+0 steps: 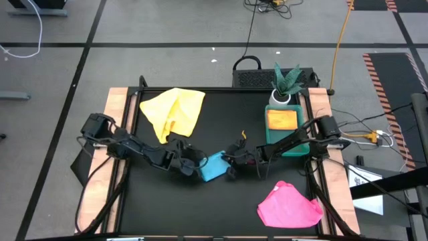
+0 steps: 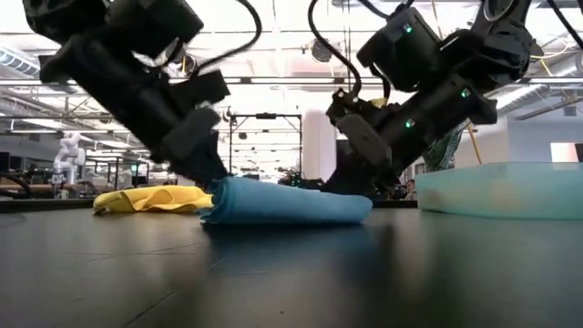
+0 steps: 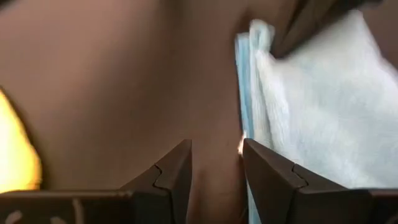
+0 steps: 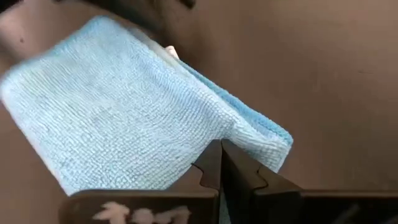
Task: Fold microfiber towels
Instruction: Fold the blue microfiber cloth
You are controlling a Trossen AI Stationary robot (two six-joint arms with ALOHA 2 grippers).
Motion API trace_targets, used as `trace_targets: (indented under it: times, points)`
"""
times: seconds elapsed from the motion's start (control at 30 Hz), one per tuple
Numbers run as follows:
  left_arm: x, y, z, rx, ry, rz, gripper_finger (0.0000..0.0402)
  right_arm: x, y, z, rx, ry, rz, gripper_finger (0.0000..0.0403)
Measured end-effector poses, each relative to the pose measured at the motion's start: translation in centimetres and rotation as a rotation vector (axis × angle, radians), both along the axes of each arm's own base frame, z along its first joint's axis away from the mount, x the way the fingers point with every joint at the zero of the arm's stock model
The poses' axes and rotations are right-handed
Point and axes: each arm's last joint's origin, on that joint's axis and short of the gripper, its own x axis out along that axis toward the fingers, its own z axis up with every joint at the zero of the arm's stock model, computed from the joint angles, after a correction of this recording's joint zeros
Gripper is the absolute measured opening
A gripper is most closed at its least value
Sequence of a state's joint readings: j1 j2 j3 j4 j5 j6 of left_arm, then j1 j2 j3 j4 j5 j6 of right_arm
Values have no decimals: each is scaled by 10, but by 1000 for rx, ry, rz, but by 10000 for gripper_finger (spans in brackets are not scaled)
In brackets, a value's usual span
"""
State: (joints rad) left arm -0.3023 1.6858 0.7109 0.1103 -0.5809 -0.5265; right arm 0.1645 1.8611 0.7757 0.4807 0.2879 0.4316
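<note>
On the far left of my counter (image 1: 221,207) lies the yellow towel (image 1: 175,111), crumpled; in the low view only its near edge shows behind my left arm. My left claw (image 1: 192,165) rests at the left edge of the blue towel (image 1: 213,167), fingers (image 3: 177,171) a narrow gap apart with nothing between them; the towel's layered edge sits just beside one finger, and I cannot tell whether it touches. The blue towel lies folded mid-counter, its left and right ends partly hidden under both arms from above. My right claw (image 4: 220,163) is pressed shut at the towel's right edge; whether any cloth is pinched between the tips I cannot make out. Farther right, the pink towel (image 1: 289,206) lies bunched near the front. Another yellow towel (image 1: 281,119) sits in the green tray (image 1: 295,146), not covered by my right arm.
</note>
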Motion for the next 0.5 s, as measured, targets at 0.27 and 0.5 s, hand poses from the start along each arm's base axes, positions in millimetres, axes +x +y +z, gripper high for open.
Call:
trace_targets:
  times: [0.27, 0.5]
  points:
    - [1, -14, 19, -29, -110, -91, 145, 0, 9, 29, 21, -118, 28, 0]
    - [8, -13, -5, -51, -49, -112, 145, 2, 4, 23, 16, -115, 14, 0]
